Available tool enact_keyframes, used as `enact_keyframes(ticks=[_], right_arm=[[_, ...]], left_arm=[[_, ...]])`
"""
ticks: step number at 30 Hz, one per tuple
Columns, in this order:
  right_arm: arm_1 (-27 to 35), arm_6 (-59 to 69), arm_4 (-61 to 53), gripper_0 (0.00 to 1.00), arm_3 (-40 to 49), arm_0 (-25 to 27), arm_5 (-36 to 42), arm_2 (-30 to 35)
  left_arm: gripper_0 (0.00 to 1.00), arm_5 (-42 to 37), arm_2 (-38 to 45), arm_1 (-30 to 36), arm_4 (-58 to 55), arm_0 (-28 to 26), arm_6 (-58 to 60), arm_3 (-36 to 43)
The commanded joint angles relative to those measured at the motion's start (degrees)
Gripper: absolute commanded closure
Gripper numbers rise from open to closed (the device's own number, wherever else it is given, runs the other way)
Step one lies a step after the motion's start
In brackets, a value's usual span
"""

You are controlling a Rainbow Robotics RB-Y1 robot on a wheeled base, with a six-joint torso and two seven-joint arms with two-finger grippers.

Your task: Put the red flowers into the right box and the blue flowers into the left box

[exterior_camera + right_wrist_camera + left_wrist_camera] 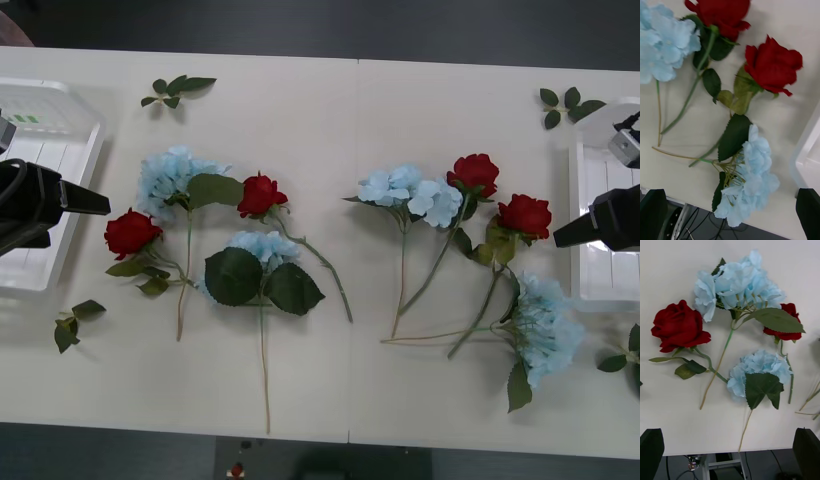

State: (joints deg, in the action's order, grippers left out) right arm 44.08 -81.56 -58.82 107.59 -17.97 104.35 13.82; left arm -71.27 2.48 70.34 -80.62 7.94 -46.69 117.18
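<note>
**Flowers all still on the table, both arms hanging out at the sides**

So the table [330, 400] has two bunches lying flat on it. Left bunch: a red flower [131, 232] at its left end and another rose just right of the top blue flowers [172, 178], plus a second blue cluster lower down with two big dark leaves in front of it. Right bunch: a blue cluster on the left, two roses to its right, and one more blue head down near the front edge, stems crossing each other in a tangle.

The left box [40, 150] sits at the far left edge of the table with little green marks on it, the right box [600, 230] at the far right edge. No flowers in either one.

Left gripper [95, 203] hovers over the left box's inner edge, pointing toward the flowers, jaws spread wide and holding nothing. Right gripper [565, 238] does the same over the right box, fingers apart and empty too.

Loose leaf sprigs [175, 90] lie scattered near the table corners, well apart from the bunches
</note>
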Motion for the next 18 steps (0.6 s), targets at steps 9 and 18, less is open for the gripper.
enact_keyframes(ticks=[9, 18], right_arm=[[-3.73, 15.47, 9.69, 0.0, -0.9, 0.31, -7.93, -8.02], [-6.46, 18.54, 12.86, 0.0, -6.78, -0.22, -17.51, -12.77]], left_arm=[[0.0, -0.19, -9.25, -1.26, 11.02, 4.36, 15.32, -0.11], [0.0, -0.19, -18.74, -3.72, 21.21, 9.46, 22.08, -1.08]])
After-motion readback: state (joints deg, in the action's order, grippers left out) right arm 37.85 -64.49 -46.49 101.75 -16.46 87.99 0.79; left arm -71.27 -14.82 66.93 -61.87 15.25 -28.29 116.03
